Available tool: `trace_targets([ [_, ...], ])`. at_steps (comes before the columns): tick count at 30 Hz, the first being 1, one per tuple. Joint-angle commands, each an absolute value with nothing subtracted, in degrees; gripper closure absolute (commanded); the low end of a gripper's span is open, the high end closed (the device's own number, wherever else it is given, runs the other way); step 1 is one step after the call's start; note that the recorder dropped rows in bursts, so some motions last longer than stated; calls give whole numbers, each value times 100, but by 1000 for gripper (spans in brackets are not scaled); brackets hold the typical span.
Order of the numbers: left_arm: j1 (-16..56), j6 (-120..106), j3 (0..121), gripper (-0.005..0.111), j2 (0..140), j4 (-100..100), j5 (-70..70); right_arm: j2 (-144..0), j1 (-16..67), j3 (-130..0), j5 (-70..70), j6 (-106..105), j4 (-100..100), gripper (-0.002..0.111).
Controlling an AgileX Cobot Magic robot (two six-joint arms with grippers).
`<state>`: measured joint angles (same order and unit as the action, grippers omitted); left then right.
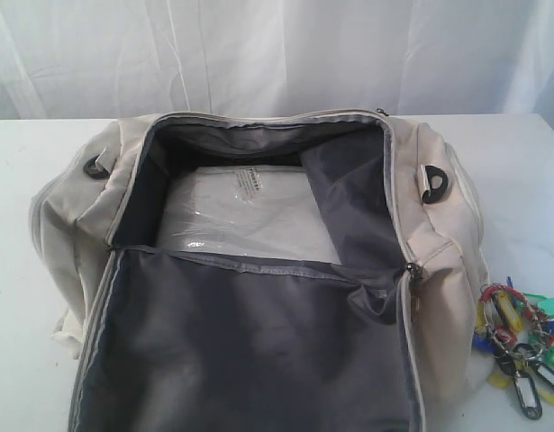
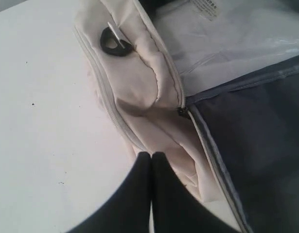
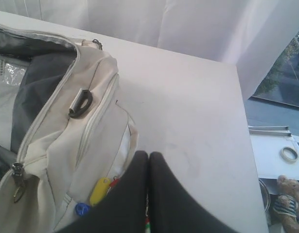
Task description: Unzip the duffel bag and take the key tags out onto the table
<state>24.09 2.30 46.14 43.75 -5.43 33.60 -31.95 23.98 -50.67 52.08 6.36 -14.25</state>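
The cream duffel bag [image 1: 78, 207] lies unzipped on the white table [image 1: 520, 180], its dark-lined flap [image 1: 249, 351] folded toward the front. The key tags [image 1: 520, 346] lie in a coloured bunch on the table against the bag's right end. Neither arm shows in the exterior view. My left gripper [image 2: 151, 154] is nearly shut, hovering over the bag's [image 2: 139, 73] left end near a zipper pull [image 2: 181, 110]. My right gripper [image 3: 148, 153] is shut with nothing in it, above the key tags [image 3: 99, 190], which peek out beside the bag [image 3: 66, 145].
A clear plastic-wrapped packet [image 1: 249, 216] lies inside the bag. White curtains hang behind the table. Past the table's right edge, a tape roll [image 3: 289, 154] and a teddy bear [image 3: 285, 194] sit on a lower surface.
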Motion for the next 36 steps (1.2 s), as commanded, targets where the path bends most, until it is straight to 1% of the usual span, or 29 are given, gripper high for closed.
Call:
trace_targets([
  [1, 2413, 281, 4575, 107, 4331, -518, 3435, -3160, 2383, -5054, 5180, 693, -1427, 108],
  [22, 2413, 281, 4575, 107, 4309, -529, 3436, -3160, 2383, -5054, 5180, 693, -1427, 108],
  [25, 2283, 281, 4575, 107, 4093, -522, 3436, -3160, 2383, -5054, 5180, 693, -1427, 108],
  [26, 2184, 281, 4575, 107, 3974, -522, 3436, -3160, 2383, -5054, 5180, 693, -1427, 108],
  [32, 755, 281, 4575, 107, 2365, -522, 3436, -3160, 2383, -5054, 5180, 693, -1427, 108],
  [36, 46, 281, 4575, 107, 1353, -522, 3436, -3160, 2383, -5054, 5180, 693, -1427, 108],
])
